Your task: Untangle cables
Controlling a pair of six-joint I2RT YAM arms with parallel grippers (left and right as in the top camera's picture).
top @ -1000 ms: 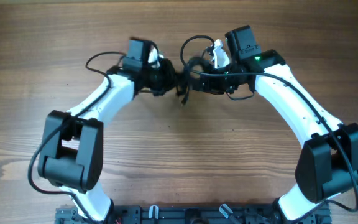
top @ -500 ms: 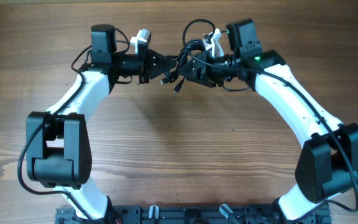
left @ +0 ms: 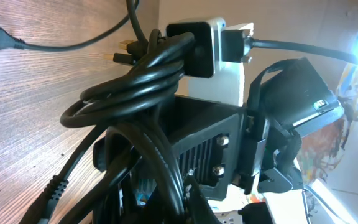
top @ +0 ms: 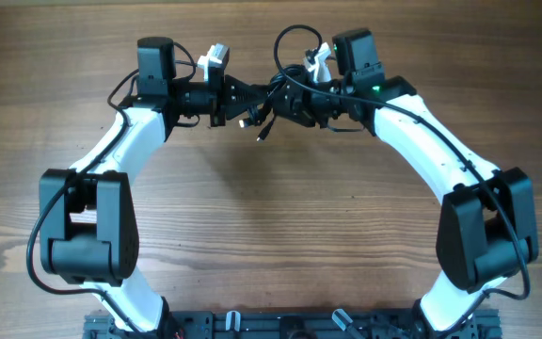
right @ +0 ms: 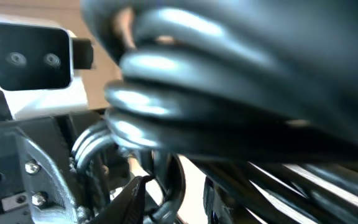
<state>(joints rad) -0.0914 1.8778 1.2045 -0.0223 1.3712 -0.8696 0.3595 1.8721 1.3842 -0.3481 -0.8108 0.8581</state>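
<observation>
The cables (top: 273,102) are a tight black bundle held off the table between both grippers, at the back middle. One loop (top: 294,38) sticks up behind and a plug end (top: 261,133) hangs down in front. My left gripper (top: 249,98) comes in from the left and is shut on the bundle. My right gripper (top: 288,100) comes in from the right and is partly open at it. In the left wrist view the coiled cables (left: 132,81) run down between my fingers (left: 179,202). In the right wrist view blurred cables (right: 229,106) fill the frame above my fingers (right: 166,199).
The wooden table (top: 271,235) lies under both arms. The arms' own thicker black wires (top: 149,87) loop beside each wrist. The black base rail (top: 271,325) is at the front edge.
My left wrist has swung out to the left and lifted its side of the bundle. My right gripper has shifted slightly left. The plug end now hangs higher.
</observation>
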